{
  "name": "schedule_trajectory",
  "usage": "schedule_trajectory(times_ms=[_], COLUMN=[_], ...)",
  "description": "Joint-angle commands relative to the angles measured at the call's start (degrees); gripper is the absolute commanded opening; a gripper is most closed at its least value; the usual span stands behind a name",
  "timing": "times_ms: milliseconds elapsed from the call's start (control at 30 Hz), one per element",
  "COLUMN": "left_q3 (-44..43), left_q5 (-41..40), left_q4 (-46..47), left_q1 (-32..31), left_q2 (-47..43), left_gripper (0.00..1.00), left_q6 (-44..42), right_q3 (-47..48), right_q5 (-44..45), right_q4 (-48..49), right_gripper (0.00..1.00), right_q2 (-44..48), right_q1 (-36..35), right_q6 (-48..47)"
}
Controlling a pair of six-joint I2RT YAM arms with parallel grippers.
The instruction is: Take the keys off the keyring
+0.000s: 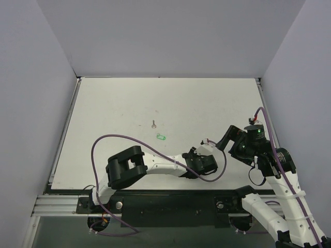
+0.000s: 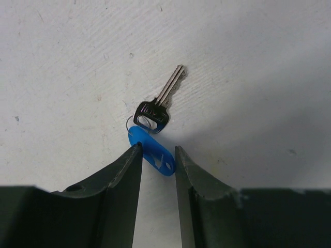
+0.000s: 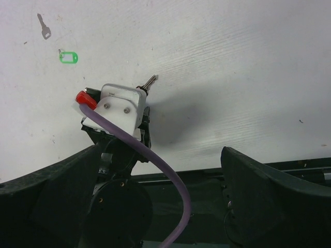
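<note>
Left gripper [image 2: 156, 151] is closing around blue keyring [image 2: 161, 159] toward the table [image 1: 114, 103] near edge, right of middle; one key [image 2: 164, 97] hangs on it. Right gripper [image 3: 161, 150] wide open, empty. Second key [image 1: 153, 124] loose mid-table. Next, likely: right fingers take the attached key and work it off.

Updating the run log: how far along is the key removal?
Partly done, apparently: one key lies loose on the table, near a green loop. In hand: the left gripper brackets the blue tag with its fingertips; a firm clamp can't be confirmed. Left: the second key is still joined to that tag by a thin wire ring. The right gripper is open and empty.
</note>
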State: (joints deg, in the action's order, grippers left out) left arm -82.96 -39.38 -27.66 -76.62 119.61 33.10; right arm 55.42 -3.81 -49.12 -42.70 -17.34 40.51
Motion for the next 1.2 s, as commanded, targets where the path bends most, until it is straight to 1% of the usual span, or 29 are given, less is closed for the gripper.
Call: schedule_trajectory(times_ms=[0,67,200,267,300,367,400,600,733,967,1000,1067,1167], left_q3=[-0.71,-1.06,-1.24,-1.24,-1.07,-0.37,0.16,3.93,7.28,9.83,9.92,9.31,7.38], left_q5=[-0.53,-0.61,-0.88,-1.32,-1.75,-2.19,-2.28,-0.97,2.27,8.96,10.71,13.87,15.90], left_q4=[0.94,0.94,0.77,0.42,0.24,0.15,0.15,1.20,2.61,1.21,0.77,-1.07,-5.19], left_q1=[0.68,0.77,0.68,0.68,0.68,0.68,0.68,0.77,0.42,0.24,0.24,0.50,0.42], left_q2=[2.20,2.29,1.59,0.54,0.19,-1.31,-2.62,-8.85,-13.78,-23.27,-24.33,-26.27,-29.33], left_gripper=[0.39,0.36,0.27,0.14,0.11,0.01,0.00,0.00,0.00,0.00,0.00,0.00,0.00], left_q6=[-1.20,-1.37,-1.55,-1.55,-1.46,-1.46,-1.64,-3.30,-4.80,-8.23,-8.66,-9.37,-9.11], right_q3=[0.57,0.57,0.66,0.66,0.92,1.09,1.18,2.24,3.29,3.91,3.56,3.47,3.73], right_q5=[-0.14,-0.14,-0.23,-0.49,-0.41,-0.58,-0.58,-1.37,-3.12,-10.06,-11.29,-15.42,-19.03], right_q4=[-1.59,-1.68,-1.59,-1.68,-1.68,-1.68,-1.76,-2.03,-1.77,1.48,3.31,5.61,9.12], right_gripper=[0.95,0.95,0.95,0.95,0.95,0.95,0.95,0.95,0.95,0.97,0.97,0.99,1.00], right_q2=[-0.19,-0.37,-0.63,-0.63,-0.72,-0.90,-1.07,-1.51,-2.04,-3.44,-3.53,-3.62,-3.18], right_q1=[-0.41,-0.41,-0.41,-0.41,-0.41,-0.41,-0.41,-0.41,-0.41,-0.41,-0.41,-0.41,-0.50], right_q6=[-0.43,-0.35,-0.43,-0.61,-0.61,-0.78,-1.05,-2.19,-3.07,-2.72,-2.20,-1.05,0.35])
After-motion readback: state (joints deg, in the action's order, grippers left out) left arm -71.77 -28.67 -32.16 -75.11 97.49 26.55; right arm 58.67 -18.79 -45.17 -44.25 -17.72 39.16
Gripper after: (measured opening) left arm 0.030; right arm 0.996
